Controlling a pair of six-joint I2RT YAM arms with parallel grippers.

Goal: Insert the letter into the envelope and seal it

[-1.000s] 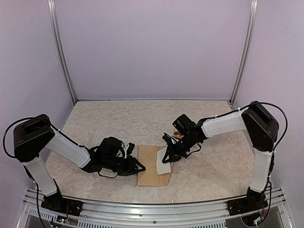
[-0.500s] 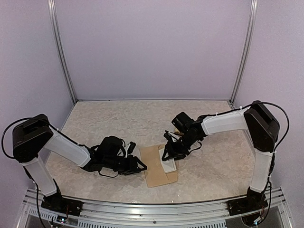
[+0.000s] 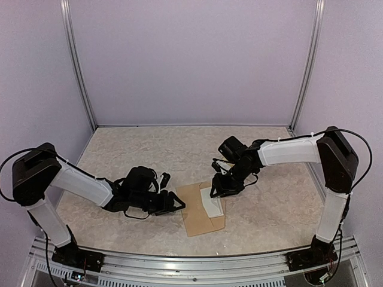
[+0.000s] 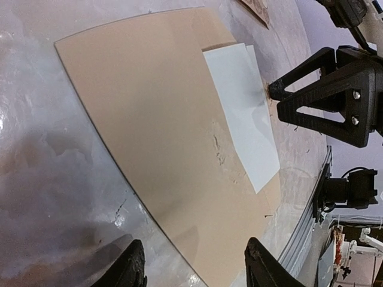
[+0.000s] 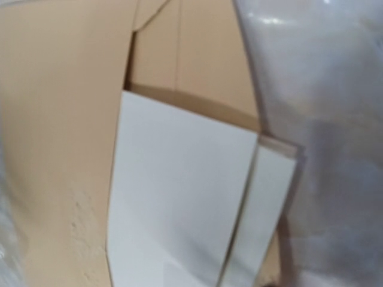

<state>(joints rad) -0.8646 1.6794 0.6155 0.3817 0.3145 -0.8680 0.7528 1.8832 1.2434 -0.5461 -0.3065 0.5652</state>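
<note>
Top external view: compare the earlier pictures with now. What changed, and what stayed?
The right claw released the letter, which lies on the envelope; the envelope slid right and turned. The left claw stayed at the envelope's left edge.

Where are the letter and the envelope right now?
the letter (image 4: 242,113): left wrist view, middle of its plain white face.
the envelope (image 4: 143,125): left wrist view, bare brown panel beside the letter.
</note>
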